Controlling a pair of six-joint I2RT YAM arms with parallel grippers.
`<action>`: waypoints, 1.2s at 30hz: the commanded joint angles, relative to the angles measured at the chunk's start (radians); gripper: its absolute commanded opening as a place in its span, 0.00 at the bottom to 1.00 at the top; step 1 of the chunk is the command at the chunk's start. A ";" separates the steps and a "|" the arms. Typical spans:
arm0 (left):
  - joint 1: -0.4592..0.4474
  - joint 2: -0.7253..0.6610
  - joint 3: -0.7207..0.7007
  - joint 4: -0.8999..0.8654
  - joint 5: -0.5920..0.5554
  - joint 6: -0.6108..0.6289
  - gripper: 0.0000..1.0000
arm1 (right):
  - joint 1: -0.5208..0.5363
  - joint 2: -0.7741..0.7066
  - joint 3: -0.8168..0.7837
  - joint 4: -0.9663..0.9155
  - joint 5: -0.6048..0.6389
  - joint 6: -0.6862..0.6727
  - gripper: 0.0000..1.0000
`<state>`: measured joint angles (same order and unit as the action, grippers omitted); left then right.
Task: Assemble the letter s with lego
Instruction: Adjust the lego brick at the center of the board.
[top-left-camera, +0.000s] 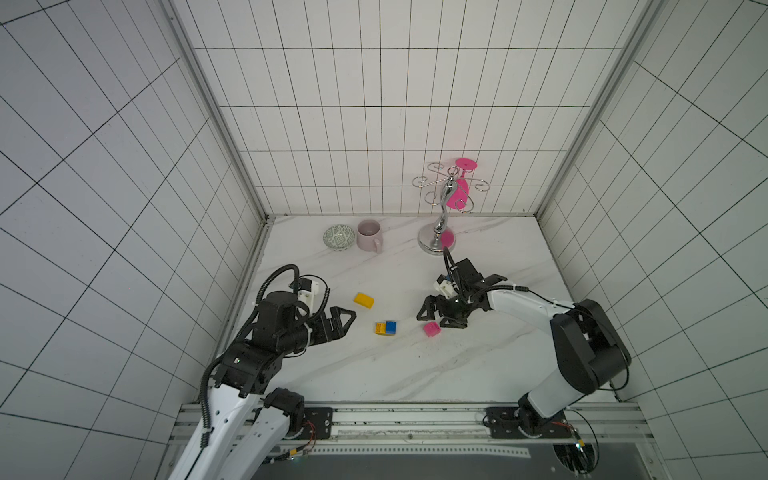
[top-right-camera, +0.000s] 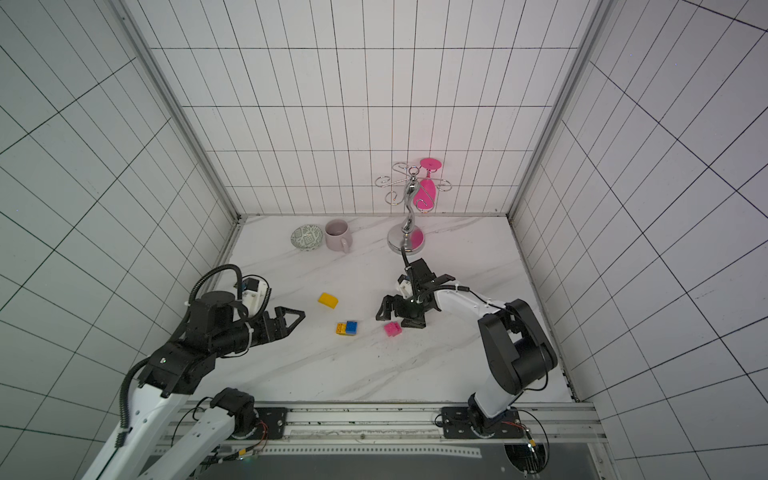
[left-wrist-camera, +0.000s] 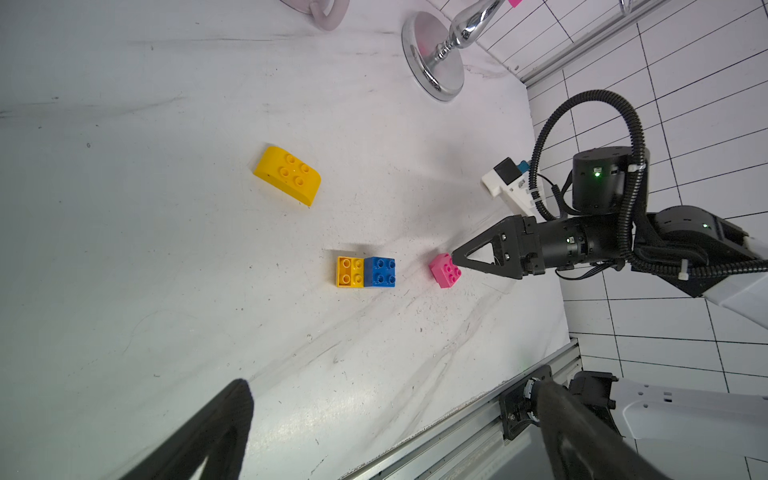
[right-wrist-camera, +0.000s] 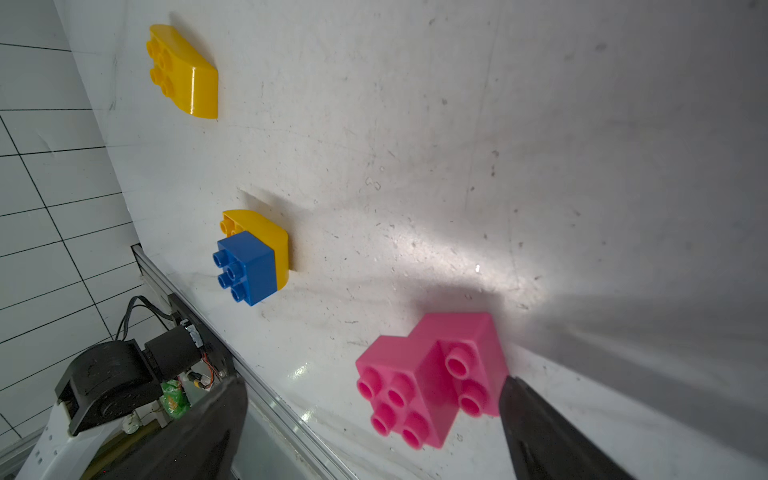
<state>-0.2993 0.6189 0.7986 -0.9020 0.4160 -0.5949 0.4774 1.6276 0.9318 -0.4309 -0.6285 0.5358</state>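
Three separate groups of bricks on the marble table (top-left-camera: 374, 374), not yet joined into an S.

Pink bricks (right-wrist-camera: 432, 374): two squares stuck together in a step, lying between the fingers of the right gripper (top-left-camera: 438, 318). Jaws spread wide there, low over the table, gripping nothing. One fingertip (right-wrist-camera: 523, 407) right at the pink edge; touching or not, impossible to tell.

Blue brick (left-wrist-camera: 380, 272): pressed onto one half of a yellow brick (left-wrist-camera: 349, 272), the other half showing bare studs. Near the middle of the table, between the two grippers, close to the pink bricks but apart from them.

Loose yellow brick (top-left-camera: 364, 300): curved on one side, four studs on top, lying alone farther toward the back wall, apart from the other groups.

Left gripper (top-left-camera: 347, 320): wide open and empty, hanging above the left side of the table, pointing toward the blue brick, well short of it.

Along the back wall: a patterned bowl (top-left-camera: 339, 238), a mug (top-left-camera: 369, 235) just beside it, and a chrome stand (top-left-camera: 440, 232) with a pink glass (top-left-camera: 459, 189) hung upside down.
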 joint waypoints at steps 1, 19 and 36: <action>0.003 -0.008 0.025 -0.008 -0.007 0.020 0.99 | -0.008 0.010 -0.049 0.081 -0.064 0.062 0.98; 0.003 -0.038 0.018 -0.013 -0.023 0.007 0.99 | 0.043 -0.119 -0.069 -0.091 0.021 -0.032 0.99; 0.003 -0.019 0.021 0.028 -0.019 0.008 0.99 | 0.216 -0.023 0.298 -0.423 0.458 -0.500 0.87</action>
<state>-0.2993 0.6029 0.7986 -0.8959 0.4088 -0.5934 0.6258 1.5841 1.1896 -0.7650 -0.2432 0.1192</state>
